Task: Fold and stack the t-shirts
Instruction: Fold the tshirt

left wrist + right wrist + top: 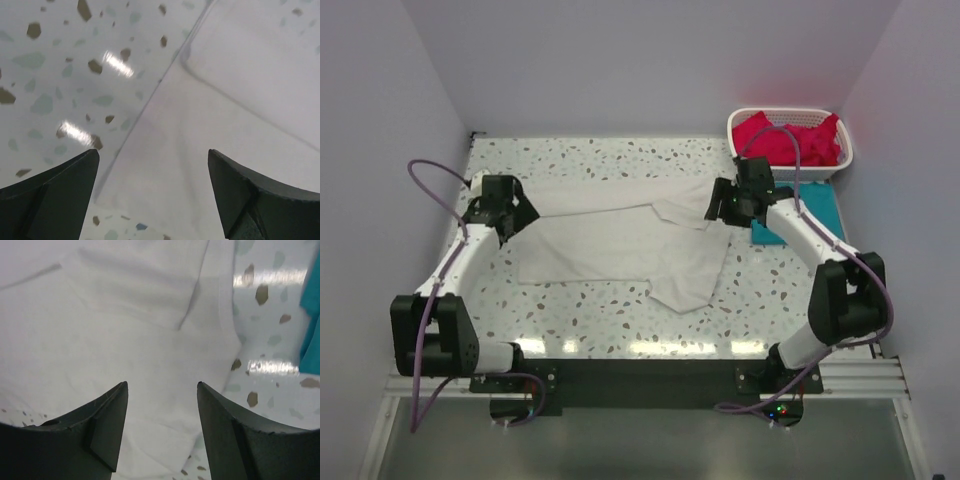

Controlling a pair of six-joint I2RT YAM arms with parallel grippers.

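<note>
dark fingers of the left gripper [152, 161] fill the bottom corners of the left wrist view, spread wide with nothing between them. under that gap lies the white t-shirt [620, 245], its left edge running on a slant across the speckled table [600, 322]; one finger hangs over bare tabletop, the other over cloth, and a soft crease crosses the fabric further up. whether the fingertips touch the cloth i cannot tell. in the right wrist view the right gripper [162, 387] also stands with its fingers parted and pinches nothing. white cloth lies below it, one layer folded over another with a short seam showing, and to the right of the shirt's edge there is a strip of bare table and then a sliver of teal. from above, the white shirt lies flat in the middle of the table between the two grippers, the left one at its left border and the right one at its far right corner. the shirt's far part is doubled over into a long band, and one panel reaches toward the near edge on the right side. the teal t-shirt [817, 208] lies flat on the right of the table, partly under the right arm, just in front of the white lattice basket [844, 152] in the far right corner. the red-pink t-shirts [782, 140] are heaped inside that basket.
</note>
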